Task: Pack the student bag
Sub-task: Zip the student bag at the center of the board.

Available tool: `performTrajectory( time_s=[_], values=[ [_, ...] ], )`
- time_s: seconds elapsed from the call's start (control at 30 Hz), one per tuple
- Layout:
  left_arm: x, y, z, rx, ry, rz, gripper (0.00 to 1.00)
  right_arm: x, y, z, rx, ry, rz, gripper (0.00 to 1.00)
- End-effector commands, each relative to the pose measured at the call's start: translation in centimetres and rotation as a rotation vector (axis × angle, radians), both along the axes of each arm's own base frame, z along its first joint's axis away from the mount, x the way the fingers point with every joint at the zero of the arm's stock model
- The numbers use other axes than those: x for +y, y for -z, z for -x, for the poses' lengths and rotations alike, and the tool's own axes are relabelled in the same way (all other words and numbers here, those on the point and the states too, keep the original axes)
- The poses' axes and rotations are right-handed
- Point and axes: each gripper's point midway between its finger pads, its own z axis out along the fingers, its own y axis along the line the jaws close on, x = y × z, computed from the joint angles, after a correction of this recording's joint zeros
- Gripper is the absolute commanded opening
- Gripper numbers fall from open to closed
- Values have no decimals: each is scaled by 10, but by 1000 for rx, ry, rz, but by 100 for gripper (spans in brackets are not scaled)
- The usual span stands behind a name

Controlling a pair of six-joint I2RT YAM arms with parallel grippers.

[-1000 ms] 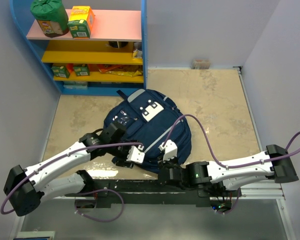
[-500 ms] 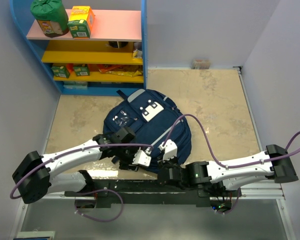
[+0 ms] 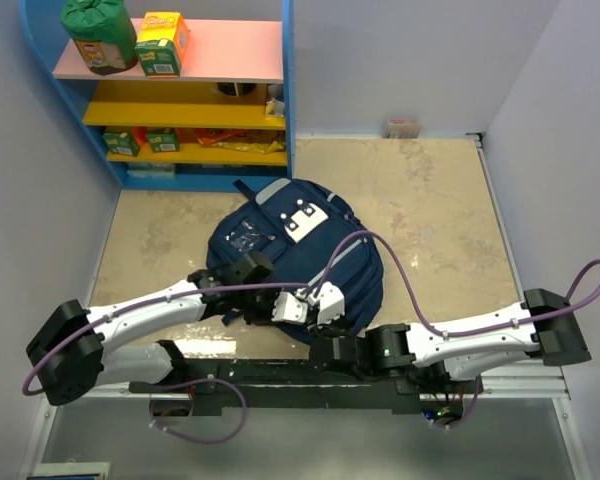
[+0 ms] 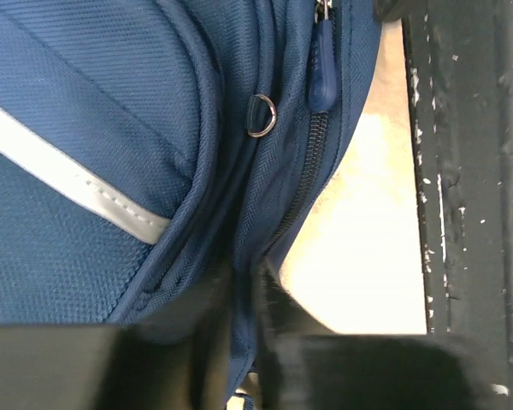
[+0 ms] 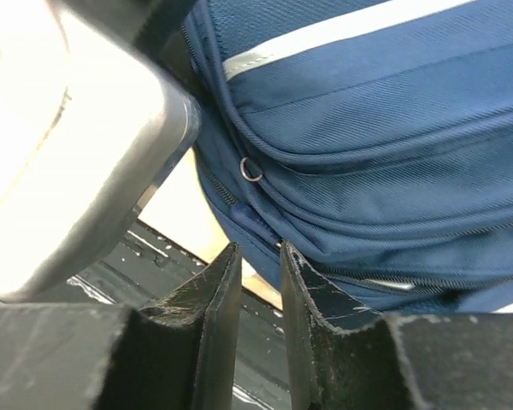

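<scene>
The student bag (image 3: 290,255), a navy backpack with a white patch and a light stripe, lies flat mid-table. Both grippers sit at its near edge, almost touching. My left gripper (image 3: 296,304) is shut on the bag's edge seam (image 4: 244,282), below the closed zipper. A blue zipper pull (image 4: 322,77) and a metal D-ring (image 4: 261,115) lie further along that seam. My right gripper (image 3: 325,303) has its jaws narrowly apart at the same edge (image 5: 258,249). Its tips are by the zipper pull (image 5: 252,224). The left gripper's pale body (image 5: 94,154) fills that view's upper left.
A blue shelf unit (image 3: 180,90) stands at the back left with a green pouch (image 3: 100,35), a juice carton (image 3: 163,43) and small boxes. A small box (image 3: 402,127) sits by the back wall. The black base rail (image 3: 280,385) runs just below the bag's near edge.
The left arm slid right along the bag's near edge and its jaws closed on the seam. The right gripper shifted slightly left, toward the left one.
</scene>
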Motion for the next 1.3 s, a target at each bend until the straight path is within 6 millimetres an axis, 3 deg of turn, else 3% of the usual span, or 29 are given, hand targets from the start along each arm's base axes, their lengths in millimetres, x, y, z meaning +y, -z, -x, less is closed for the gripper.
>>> performTrajectory(
  time_s=[0.0,0.03,0.07,0.27,0.43,0.67,0.9,1.27],
  values=[
    [-16,-38,-23,-98,-11,119,9,22,-22,0,-43,-55,-60,30],
    [-14,-42,-24,-96,-17,127,1,23,-24,-1,-60,-69,-48,30],
    [-14,-46,-24,-88,-10,129,0,25,-25,-1,-67,-75,-50,31],
    [-9,-67,-20,-56,5,167,0,35,-42,-5,-141,-136,-48,34],
    [-5,-83,-22,-53,11,203,0,45,-44,-4,-157,-159,-22,35],
    [-1,-88,-18,-49,15,207,0,46,-43,-7,-160,-132,-9,35],
    [-2,-91,-18,-46,15,212,0,39,-28,-9,-138,-94,17,30],
    [0,-89,-14,-31,10,205,0,39,-26,-34,-155,-25,11,28]
  ],
)
